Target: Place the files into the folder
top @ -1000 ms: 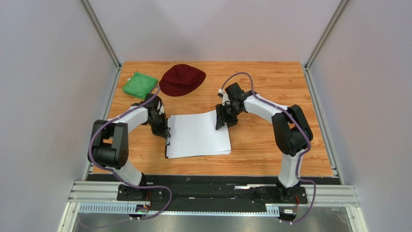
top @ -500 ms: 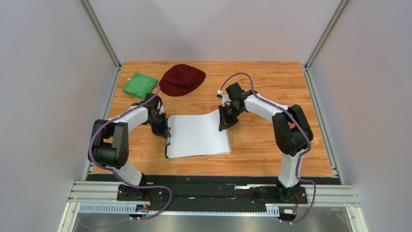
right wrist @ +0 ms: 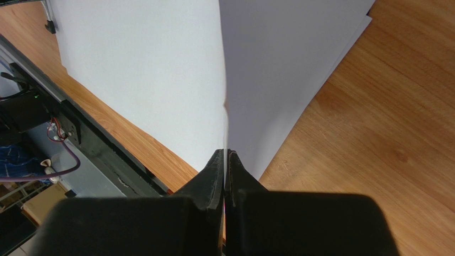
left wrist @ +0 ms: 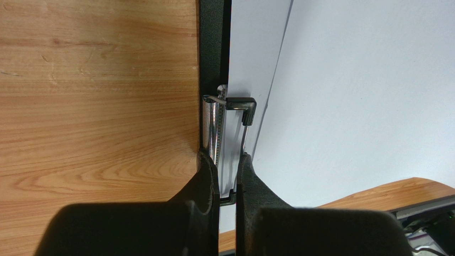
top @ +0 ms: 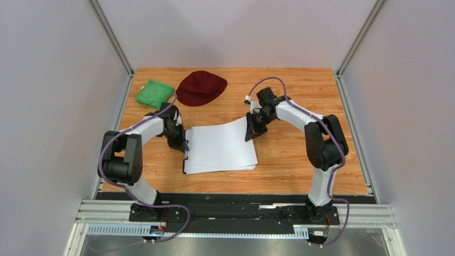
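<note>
Several white paper sheets (top: 220, 149) lie stacked on the black clipboard, whose edge (top: 185, 169) shows at the stack's left. My left gripper (top: 183, 145) is shut on the clipboard's silver clip (left wrist: 218, 130) at the left edge; in the left wrist view (left wrist: 228, 166) the fingers squeeze the clip lever. My right gripper (top: 250, 134) is shut on the far right corner of the top sheet (right wrist: 160, 69), lifted and curled above the stack; in the right wrist view (right wrist: 225, 156) the sheet's edge runs between the closed fingertips.
A dark red cap (top: 201, 87) and a green cloth (top: 155, 93) lie at the table's far left. Bare wood (top: 299, 160) lies to the right of the sheets. Metal frame posts stand at the back corners.
My right gripper has risen slightly, pulling the top sheet's far right corner with it. The left gripper has stayed on the clip.
</note>
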`<state>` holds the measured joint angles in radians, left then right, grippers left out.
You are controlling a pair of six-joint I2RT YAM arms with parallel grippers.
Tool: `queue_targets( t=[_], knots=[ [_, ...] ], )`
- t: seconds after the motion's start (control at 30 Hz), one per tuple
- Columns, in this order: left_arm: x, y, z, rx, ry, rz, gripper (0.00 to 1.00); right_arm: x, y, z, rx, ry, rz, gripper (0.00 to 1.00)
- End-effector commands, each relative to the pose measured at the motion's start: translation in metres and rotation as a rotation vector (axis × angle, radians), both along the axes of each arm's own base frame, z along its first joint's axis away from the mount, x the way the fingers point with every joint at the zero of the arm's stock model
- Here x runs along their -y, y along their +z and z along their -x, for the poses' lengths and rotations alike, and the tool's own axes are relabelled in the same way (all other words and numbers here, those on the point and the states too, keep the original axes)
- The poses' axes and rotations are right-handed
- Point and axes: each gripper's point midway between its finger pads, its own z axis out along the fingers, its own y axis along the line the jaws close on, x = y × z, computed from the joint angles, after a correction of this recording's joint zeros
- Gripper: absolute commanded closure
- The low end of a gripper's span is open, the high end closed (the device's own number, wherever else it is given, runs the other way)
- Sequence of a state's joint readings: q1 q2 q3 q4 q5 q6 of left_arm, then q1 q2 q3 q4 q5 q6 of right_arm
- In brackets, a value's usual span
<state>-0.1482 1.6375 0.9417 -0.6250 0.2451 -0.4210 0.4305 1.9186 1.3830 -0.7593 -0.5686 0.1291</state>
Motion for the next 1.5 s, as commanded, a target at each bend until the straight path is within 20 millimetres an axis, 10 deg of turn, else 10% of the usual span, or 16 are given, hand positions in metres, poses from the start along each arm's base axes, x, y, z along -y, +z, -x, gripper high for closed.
queue_targets(
  t=[0.0, 0.8, 0.9, 1.1, 1.13, 1.23, 1.47],
  knots=[
    [0.005, 0.008, -0.014, 0.044, -0.015, 0.027, 1.0, -0.019, 0.019, -0.004, 0.045, 0.042, -0.082, 1.0],
    [0.004, 0.005, -0.014, 0.026, -0.022, 0.017, 1.0, -0.038, 0.017, -0.004, 0.058, 0.095, -0.089, 1.0],
    [0.004, 0.005, -0.014, 0.011, -0.029, 0.013, 1.0, -0.036, 0.015, -0.005, 0.063, 0.082, -0.069, 0.86],
    [-0.002, 0.013, -0.019, 0.035, -0.028, -0.023, 0.62, -0.031, 0.013, -0.009, 0.079, 0.06, -0.033, 0.51],
    [-0.005, 0.015, -0.021, 0.043, -0.026, -0.039, 0.34, -0.031, 0.012, -0.01, 0.079, 0.052, -0.026, 0.49],
    [-0.015, 0.031, -0.028, 0.08, -0.037, -0.1, 0.12, -0.026, 0.011, -0.017, 0.097, 0.023, 0.018, 0.43],
    [-0.024, 0.075, -0.038, 0.19, -0.051, -0.145, 0.08, 0.011, 0.024, -0.046, 0.202, -0.071, 0.234, 0.34]
  ],
)
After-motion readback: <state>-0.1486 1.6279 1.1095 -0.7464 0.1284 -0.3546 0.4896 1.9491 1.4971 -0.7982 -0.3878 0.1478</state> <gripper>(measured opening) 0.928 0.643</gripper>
